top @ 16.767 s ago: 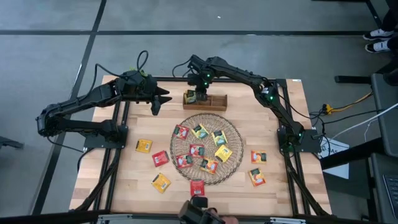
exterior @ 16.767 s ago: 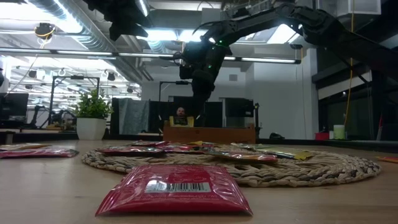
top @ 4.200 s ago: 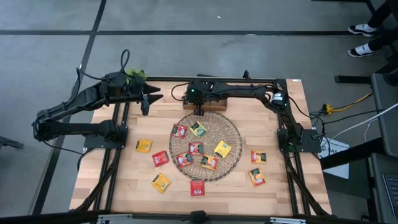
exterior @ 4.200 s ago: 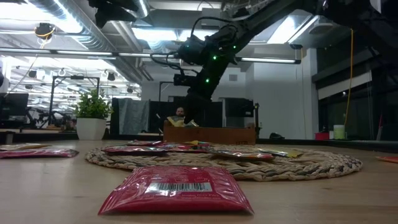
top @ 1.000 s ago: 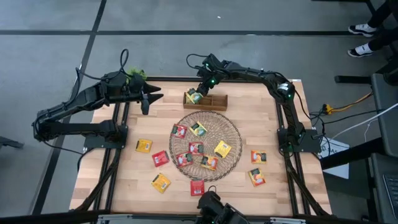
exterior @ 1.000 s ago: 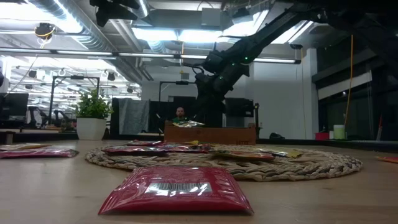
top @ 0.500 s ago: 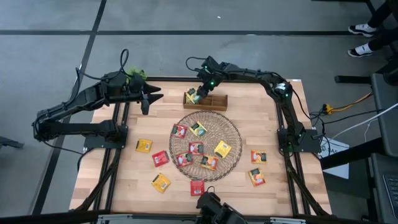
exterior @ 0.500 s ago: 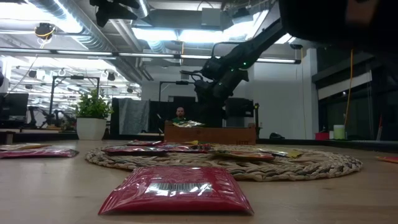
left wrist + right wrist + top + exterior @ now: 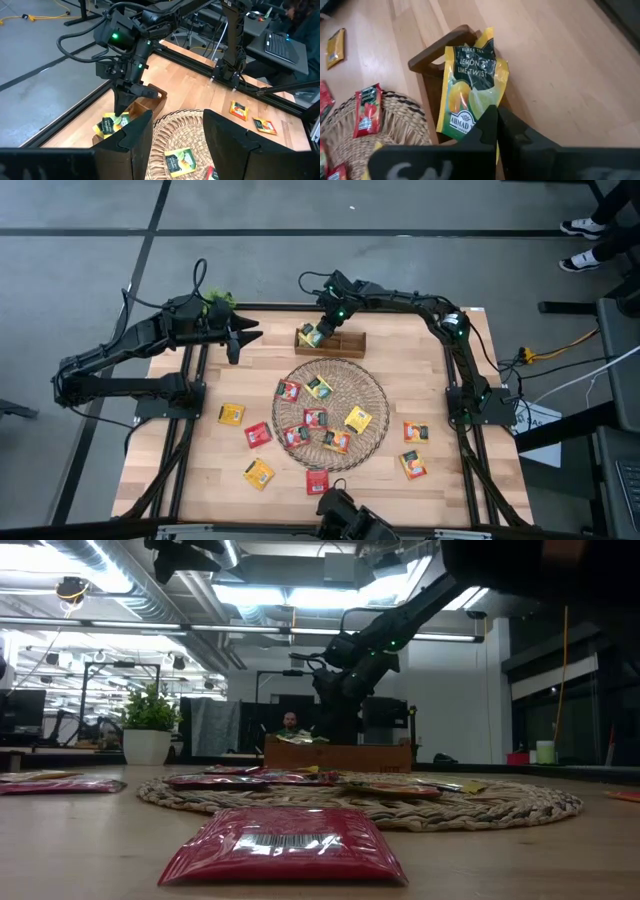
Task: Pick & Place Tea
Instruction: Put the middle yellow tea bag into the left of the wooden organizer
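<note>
Over the wooden holder (image 9: 330, 341), the right gripper (image 9: 496, 120) has its jaws shut, empty, just above at least 2 placed lemon tea sachets (image 9: 472, 95). Next I judge: fetch another sachet from the wicker mat (image 9: 372, 415). Left gripper (image 9: 238, 341) waits open.

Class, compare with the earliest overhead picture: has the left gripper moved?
Yes. The left gripper has shifted toward the table's left side, away from the wicker mat.

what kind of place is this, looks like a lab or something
Most likely a robotics lab or open workshop. Two arms are mounted on a wooden table. Behind it the low view shows exposed ceiling ducts, more workstations with monitors and a potted plant. The left wrist view shows a keyboard nearby.
</note>
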Robot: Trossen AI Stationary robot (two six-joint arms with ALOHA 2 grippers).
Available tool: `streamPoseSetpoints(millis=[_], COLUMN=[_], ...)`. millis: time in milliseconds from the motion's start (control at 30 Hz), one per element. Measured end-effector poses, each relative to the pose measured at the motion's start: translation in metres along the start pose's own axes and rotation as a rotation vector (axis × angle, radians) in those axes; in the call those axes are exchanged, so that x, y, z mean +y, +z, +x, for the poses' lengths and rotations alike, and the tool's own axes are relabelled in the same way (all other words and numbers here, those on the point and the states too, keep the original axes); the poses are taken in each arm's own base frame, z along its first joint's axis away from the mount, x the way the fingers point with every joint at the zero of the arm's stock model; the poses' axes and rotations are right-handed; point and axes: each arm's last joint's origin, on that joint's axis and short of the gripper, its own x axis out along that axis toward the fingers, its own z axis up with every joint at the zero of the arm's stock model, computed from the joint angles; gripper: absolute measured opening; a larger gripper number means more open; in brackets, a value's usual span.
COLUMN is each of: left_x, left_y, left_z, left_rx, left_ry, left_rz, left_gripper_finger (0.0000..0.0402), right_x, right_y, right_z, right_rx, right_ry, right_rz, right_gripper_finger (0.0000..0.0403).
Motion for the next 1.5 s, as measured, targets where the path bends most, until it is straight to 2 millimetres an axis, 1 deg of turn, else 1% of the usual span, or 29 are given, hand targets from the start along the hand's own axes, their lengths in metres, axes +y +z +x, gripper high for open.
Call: streamPoseSetpoints(millis=[100,433,967,1333,1500], left_x=[0.000,0.000,0.000,0.000,0.000], left_y=[0.000,0.000,0.000,0.000,0.000], left_z=[0.000,0.000,0.000,0.000,0.000], left_rx=[-0.001,0.000,0.000,-0.001,0.000], left_ry=[0.000,0.000,0.000,0.000,0.000], left_rz=[0.000,0.000,-0.002,-0.002,-0.002], left_gripper_finger=[0.0169,0.0169,0.0169,0.0169,0.0169], right_x=[0.003,0.016,0.018,0.022,0.026], right_y=[0.002,0.017,0.015,0.015,0.017], right_z=[-0.005,-0.036,-0.034,-0.034,-0.041], right_rx=[-0.012,-0.108,-0.091,-0.081,-0.089], right_ry=[0.005,0.011,-0.006,0.101,0.135], right_rz=[0.004,-0.026,-0.024,-0.002,-0.008], right_gripper_finger=[0.0004,0.0002,0.0001,0.0000,0.0000])
